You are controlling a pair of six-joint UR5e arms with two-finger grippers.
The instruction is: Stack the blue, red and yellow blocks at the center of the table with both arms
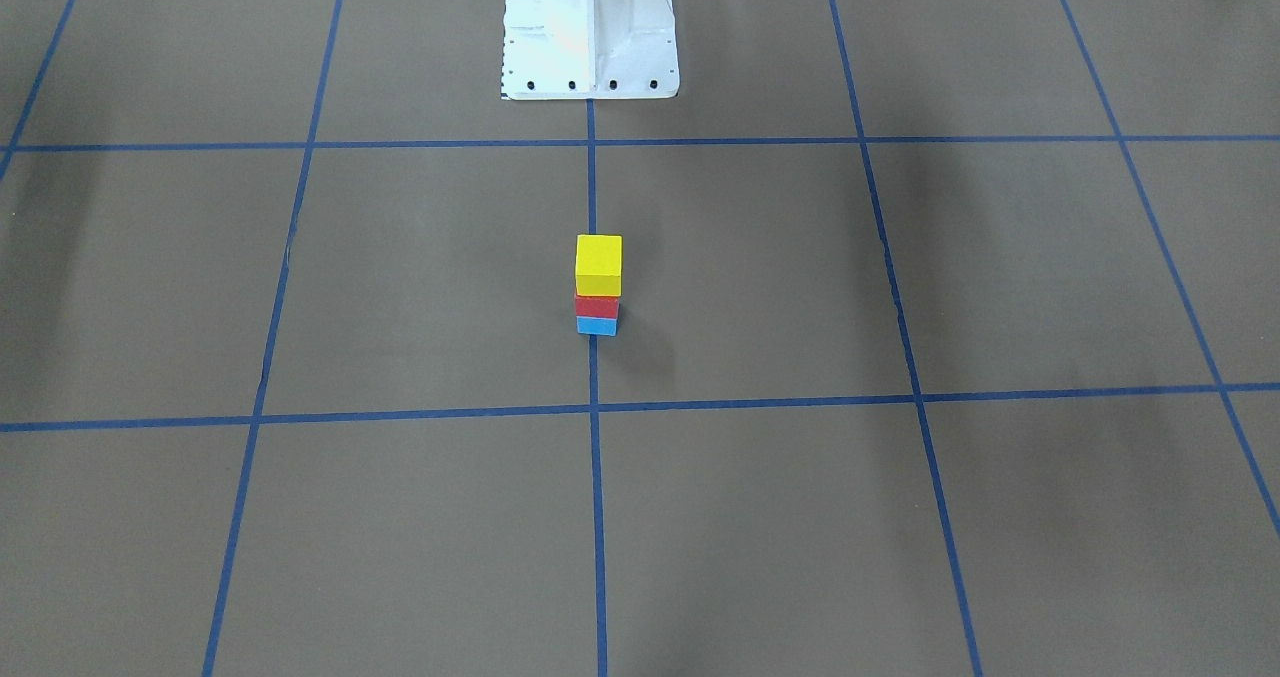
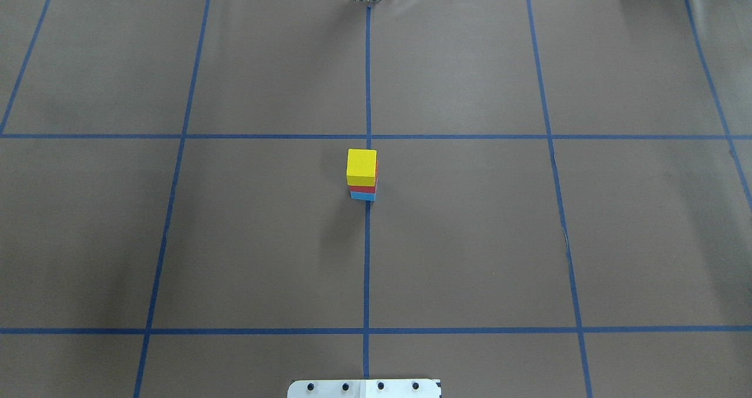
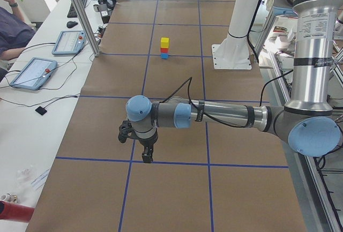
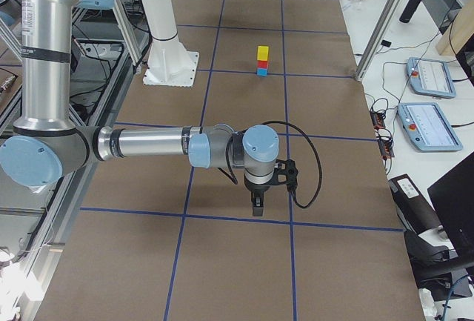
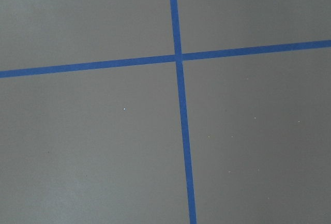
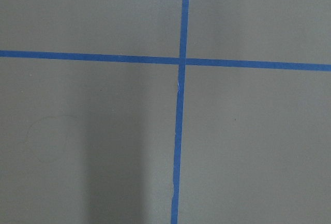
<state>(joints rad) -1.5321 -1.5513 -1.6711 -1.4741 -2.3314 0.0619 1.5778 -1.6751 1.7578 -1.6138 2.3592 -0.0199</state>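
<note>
The three blocks stand as one upright stack on the table (image 1: pixel 800 277), on the centre tape line: the yellow block (image 1: pixel 598 265) on top, the red block (image 1: pixel 597 307) under it, the blue block (image 1: pixel 597 326) at the bottom. The overhead view shows the same order: yellow block (image 2: pixel 361 166), red block (image 2: pixel 364 189), blue block (image 2: pixel 363 196). Nothing touches the stack. Both arms hang far from it, near the table's two ends. The left gripper (image 3: pixel 147 154) and the right gripper (image 4: pixel 257 206) point down over tape crossings. I cannot tell whether either is open or shut.
The white pedestal base (image 1: pixel 588 27) stands behind the stack on the robot's side. Aluminium posts (image 3: pixel 80 15) and control tablets (image 3: pixel 32 72) line the far side, where a person (image 3: pixel 10 28) sits. One of the posts and the tablets (image 4: pixel 426 124) also show in the right view.
</note>
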